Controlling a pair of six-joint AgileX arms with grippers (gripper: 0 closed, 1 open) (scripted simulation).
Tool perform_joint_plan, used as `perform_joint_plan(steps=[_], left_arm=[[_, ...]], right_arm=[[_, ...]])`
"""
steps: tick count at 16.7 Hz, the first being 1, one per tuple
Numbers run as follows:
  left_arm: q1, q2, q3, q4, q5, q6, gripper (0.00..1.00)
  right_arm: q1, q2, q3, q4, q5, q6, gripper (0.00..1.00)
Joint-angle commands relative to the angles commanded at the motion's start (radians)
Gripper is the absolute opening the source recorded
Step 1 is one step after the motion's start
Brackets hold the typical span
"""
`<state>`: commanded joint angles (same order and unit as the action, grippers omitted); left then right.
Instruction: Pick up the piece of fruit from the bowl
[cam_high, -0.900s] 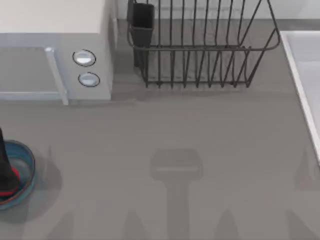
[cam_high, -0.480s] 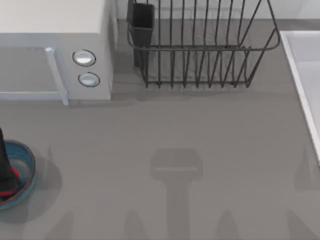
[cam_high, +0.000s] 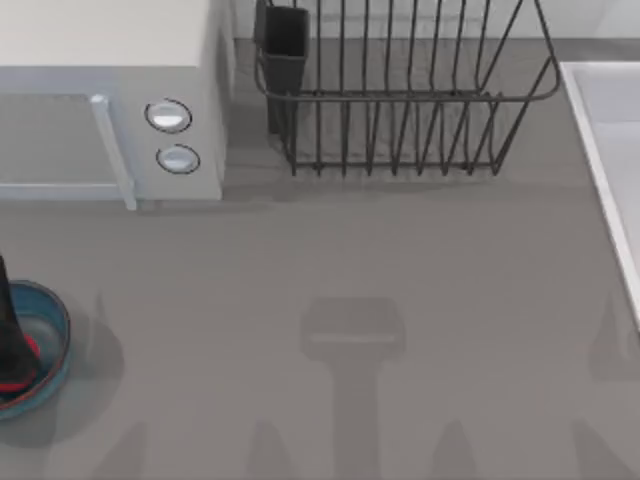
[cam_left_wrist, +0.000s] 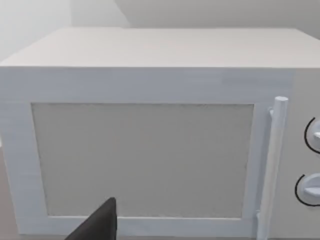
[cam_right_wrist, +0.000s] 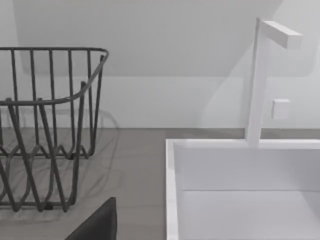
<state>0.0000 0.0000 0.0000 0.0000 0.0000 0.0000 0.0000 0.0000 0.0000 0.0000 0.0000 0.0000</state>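
**Left arm above the bowl at the counter's left edge**

A flat, matte grey counter fills the scene, smooth and bare across its middle. Near the left edge sits the bowl: shallow, round, blue, with a thin reddish rim line and a greyish-blue inside. The left gripper hovers above it as a dark shape, and a sliver of the red fruit shows just beside that shape, inside the bowl. The frame edge cuts the gripper off, so I cannot tell whether its fingers are spread or closed.

The fruit looks smooth, rounded and firm, probably light but slippery. My judgement is that the hold should sit across its widest part, pads on opposite sides, so it does not squirt out. The bowl is likely hard and glazed and could slide if nudged.

Farther back on the left stands a white, boxy microwave with a bar handle and two round knobs. To its right is a dark wire dish rack, thin stiff rods with open gaps. At the far right lies a white sink with straight walls. The right gripper sits parked near the sink.
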Motion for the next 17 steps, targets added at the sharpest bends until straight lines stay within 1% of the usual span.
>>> perform_joint_plan(steps=[10,13,17], left_arm=[[0.0,0.012,0.011,-0.011,0.0,0.0,1.0],[0.001,0.109,0.091,-0.093,0.0,0.002,1.0],[0.002,0.376,0.283,-0.29,0.0,0.007,1.0]], right_arm=[[0.0,0.0,0.0,0.0,0.0,0.0,1.0],[0.0,0.0,0.0,0.0,0.0,0.0,1.0],[0.0,0.0,0.0,0.0,0.0,0.0,1.0]])
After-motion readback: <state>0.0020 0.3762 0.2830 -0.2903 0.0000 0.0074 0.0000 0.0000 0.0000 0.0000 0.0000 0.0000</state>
